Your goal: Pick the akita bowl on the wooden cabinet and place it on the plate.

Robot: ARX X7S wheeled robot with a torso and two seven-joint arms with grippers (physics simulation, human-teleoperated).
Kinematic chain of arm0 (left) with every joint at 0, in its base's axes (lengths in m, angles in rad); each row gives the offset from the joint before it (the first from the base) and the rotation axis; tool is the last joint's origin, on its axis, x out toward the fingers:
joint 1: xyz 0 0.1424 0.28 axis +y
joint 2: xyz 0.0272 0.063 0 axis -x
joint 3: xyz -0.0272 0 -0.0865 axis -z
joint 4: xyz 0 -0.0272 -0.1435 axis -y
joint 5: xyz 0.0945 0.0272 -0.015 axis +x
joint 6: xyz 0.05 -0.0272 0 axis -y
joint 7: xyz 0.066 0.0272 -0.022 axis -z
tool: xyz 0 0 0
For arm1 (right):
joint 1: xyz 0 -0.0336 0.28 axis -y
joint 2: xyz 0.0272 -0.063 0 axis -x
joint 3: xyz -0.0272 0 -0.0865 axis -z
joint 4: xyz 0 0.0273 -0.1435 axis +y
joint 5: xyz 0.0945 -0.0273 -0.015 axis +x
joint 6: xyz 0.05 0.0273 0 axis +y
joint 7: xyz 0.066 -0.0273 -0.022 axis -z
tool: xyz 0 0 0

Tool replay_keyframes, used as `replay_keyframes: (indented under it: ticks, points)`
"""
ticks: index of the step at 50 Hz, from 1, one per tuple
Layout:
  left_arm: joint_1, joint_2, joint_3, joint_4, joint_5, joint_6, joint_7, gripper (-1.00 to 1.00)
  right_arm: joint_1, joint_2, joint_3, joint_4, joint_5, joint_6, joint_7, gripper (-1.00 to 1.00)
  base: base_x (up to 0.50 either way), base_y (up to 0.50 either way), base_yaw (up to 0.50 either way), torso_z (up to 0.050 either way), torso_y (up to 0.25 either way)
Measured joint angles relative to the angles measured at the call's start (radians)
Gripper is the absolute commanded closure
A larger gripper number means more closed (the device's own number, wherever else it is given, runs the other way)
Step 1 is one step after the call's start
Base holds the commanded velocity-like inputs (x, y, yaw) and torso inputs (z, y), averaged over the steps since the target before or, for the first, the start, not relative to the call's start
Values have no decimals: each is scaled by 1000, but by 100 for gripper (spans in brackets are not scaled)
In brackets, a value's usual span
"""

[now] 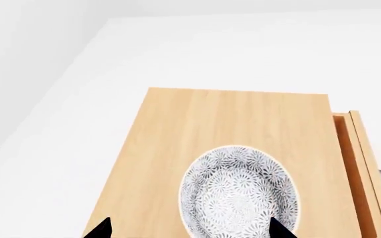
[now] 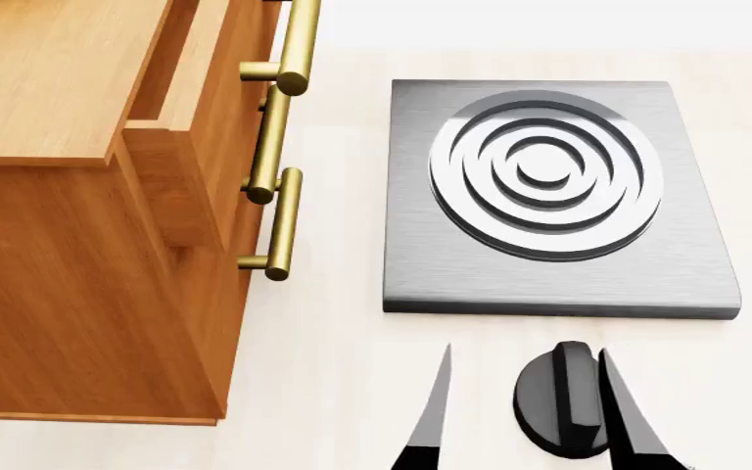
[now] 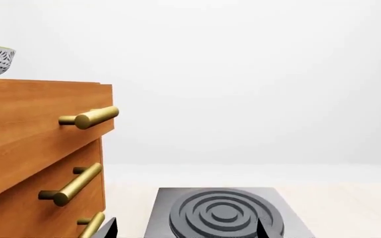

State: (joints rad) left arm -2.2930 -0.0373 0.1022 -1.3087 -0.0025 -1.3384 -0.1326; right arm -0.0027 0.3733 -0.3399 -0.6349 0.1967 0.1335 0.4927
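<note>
The akita bowl (image 1: 238,192) sits upright on the flat top of the wooden cabinet (image 1: 177,148), away from its edges. The left tool (image 1: 189,229) hangs over it, fingers spread — one tip shows beside the cabinet's edge, the other over the bowl's rim, neither visibly touching. In the head view the right tool (image 2: 523,416) hovers low over the pale table (image 2: 324,392), fingers apart, just in front of the grey stove (image 2: 559,284). The cabinet's top drawer (image 3: 38,129) stands pulled out — brass handles (image 2: 285,220) face the stove.
</note>
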Motion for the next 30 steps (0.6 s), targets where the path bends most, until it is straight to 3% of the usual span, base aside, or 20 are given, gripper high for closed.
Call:
replay_keyframes:
  ticks: [30]
  points:
    - [99, -26, -54, 0, 0, 50, -54, -100, 15, -7, -11, 80, 10, -37, -11, -100, 0, 0, 0, 0, 0]
